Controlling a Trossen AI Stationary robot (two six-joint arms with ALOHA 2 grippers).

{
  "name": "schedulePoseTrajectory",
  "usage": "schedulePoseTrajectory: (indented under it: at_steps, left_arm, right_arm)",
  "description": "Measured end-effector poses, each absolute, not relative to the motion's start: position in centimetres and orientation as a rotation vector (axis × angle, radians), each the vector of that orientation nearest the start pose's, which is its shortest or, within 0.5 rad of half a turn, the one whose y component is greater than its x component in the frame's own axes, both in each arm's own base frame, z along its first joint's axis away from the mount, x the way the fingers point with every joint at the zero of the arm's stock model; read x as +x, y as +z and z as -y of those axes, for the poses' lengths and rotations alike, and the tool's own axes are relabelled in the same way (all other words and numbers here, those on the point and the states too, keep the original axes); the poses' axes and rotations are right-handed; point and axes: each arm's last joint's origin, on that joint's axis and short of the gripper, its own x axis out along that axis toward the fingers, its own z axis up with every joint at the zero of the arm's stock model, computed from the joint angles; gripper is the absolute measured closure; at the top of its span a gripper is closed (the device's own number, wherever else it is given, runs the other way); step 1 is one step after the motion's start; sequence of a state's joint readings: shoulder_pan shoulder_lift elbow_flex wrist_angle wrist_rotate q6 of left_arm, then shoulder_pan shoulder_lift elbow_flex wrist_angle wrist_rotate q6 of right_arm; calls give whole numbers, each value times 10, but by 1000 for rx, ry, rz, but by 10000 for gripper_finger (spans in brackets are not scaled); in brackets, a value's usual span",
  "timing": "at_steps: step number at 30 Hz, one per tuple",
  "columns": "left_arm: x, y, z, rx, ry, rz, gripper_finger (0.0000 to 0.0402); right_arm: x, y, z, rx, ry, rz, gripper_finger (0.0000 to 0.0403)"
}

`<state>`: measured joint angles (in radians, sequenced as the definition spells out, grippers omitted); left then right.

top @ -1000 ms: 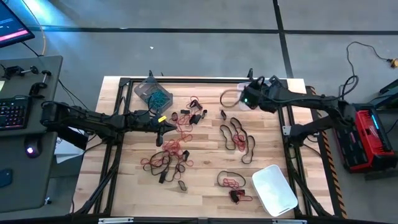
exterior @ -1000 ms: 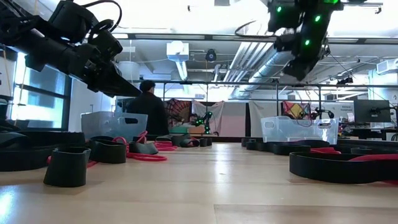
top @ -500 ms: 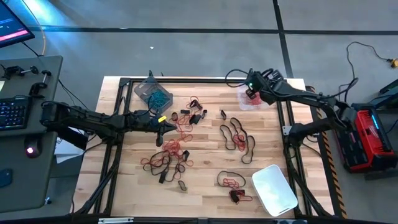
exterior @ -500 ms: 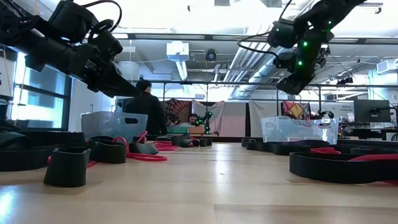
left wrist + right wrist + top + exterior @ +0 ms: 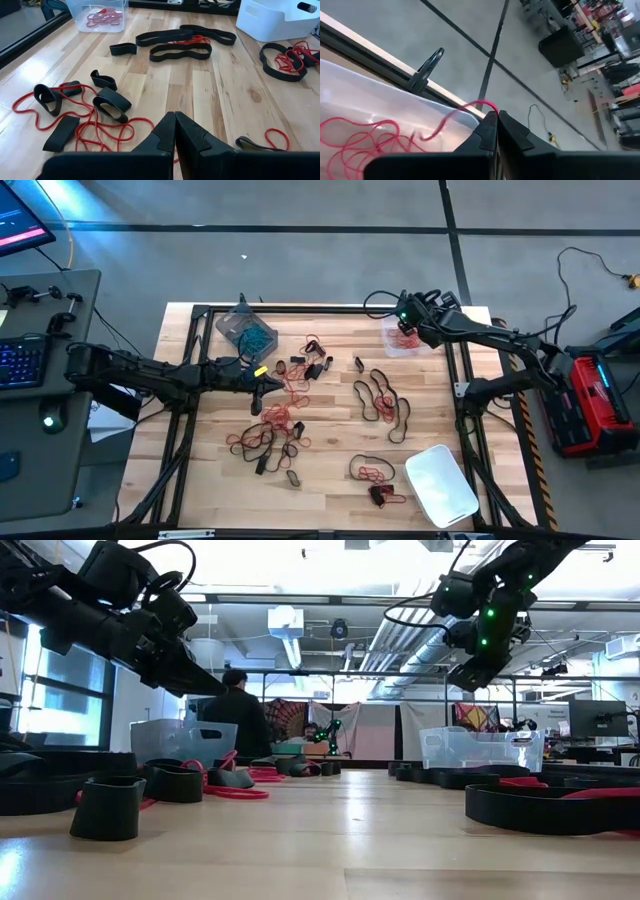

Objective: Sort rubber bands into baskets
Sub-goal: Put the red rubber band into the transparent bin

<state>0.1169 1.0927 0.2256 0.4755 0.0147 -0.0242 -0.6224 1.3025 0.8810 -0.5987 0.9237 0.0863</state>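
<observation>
Right gripper [image 5: 496, 119] over clear basket [image 5: 402, 343], upper right of high view, fingers pinched on red rubber band [image 5: 465, 111] trailing into tub. Bring tips back above tub middle, open fully, let loop fall clear of rim. Left gripper [image 5: 175, 125] clenched empty, mid-left, above scattered bands [image 5: 280, 420]; leave parked.

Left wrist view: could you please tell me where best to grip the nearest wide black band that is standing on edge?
Pinch one long wall of the black band from above, near its middle: it stands on edge as an open oval, so the left fingers could likely straddle that wall.
</observation>
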Motion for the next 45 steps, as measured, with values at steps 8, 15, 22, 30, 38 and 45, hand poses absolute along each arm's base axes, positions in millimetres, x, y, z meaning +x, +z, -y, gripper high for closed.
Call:
schedulePoseTrajectory:
  at_steps: [8, 15, 22, 30, 38, 45]
  left_arm:
    - [191, 153, -22, -50, 106, -390, 401]
    - [191, 153, -22, -49, 106, -390, 401]
    - [191, 153, -22, -49, 106, -389, 401]
    - [191, 153, -22, -49, 107, -389, 401]
    - [191, 153, -25, -42, 193, -389, 401]
    - [195, 160, -25, -32, 202, -378, 401]
  right_arm:
    - [187, 233, 155, 151, -1242, -1018, 403]
    - [194, 232, 155, 271, -1106, -942, 403]
    - [187, 208, 167, 339, -1161, -1115, 403]
    - [187, 191, 173, 337, -1151, -1236, 358]
    - [184, 197, 169, 302, -1147, -1254, 261]
    - [193, 217, 149, 195, -1049, -1162, 364]
